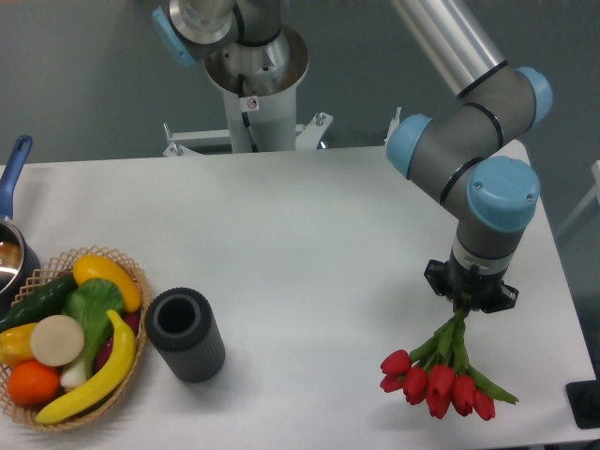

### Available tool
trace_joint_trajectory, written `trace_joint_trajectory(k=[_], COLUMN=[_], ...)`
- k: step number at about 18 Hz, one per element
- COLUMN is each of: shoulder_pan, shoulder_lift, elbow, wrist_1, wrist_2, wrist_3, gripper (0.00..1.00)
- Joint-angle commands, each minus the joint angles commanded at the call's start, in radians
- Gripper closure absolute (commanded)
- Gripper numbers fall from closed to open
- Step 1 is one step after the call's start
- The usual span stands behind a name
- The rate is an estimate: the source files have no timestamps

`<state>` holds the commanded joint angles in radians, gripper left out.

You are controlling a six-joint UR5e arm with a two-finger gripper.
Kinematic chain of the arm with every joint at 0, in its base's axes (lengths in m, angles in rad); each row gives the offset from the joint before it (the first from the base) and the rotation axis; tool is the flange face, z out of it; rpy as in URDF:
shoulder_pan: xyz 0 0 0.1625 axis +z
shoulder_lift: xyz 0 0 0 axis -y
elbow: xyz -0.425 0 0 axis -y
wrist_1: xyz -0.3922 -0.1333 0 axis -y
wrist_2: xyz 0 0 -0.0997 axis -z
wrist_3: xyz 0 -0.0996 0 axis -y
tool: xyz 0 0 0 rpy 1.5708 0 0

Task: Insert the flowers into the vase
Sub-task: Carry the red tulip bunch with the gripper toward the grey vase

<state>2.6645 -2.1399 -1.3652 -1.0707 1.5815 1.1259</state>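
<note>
**Arm bent down at the right, hand closed**

The arm is reached in from the far side and folded downward at the right. The hand is pointed straight down, closed on the flowers by their stems.

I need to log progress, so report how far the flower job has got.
Done: the end effector is shut on the stems of the flowers, whose red buds hang down near the table's right front. In hand: holding the bunch, apparently just clear of the surface. Left: carrying it across to the vase, which stands with an empty mouth beside the wicker basket on the left, then lowering the stems in.
</note>
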Motion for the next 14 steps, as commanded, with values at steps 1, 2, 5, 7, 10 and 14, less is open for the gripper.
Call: trace_joint_trajectory(k=[1,2,5,7,10,14], shoulder_pan=[0.0,0.0,0.0,0.003,0.003,-0.003], shoulder_lift=[0.0,0.0,0.0,0.006,0.008,0.011], elbow=[0.0,0.002,0.017,0.021,0.049,0.057], wrist_1=[0.0,0.002,0.005,0.008,0.021,0.061], wrist_2=[0.0,-0.002,-0.012,-0.05,-0.194,-0.307], wrist_3=[0.0,0.0,-0.002,-0.003,-0.017,-0.1], gripper=[0.89,0.89,0.88,0.89,0.88,0.88])
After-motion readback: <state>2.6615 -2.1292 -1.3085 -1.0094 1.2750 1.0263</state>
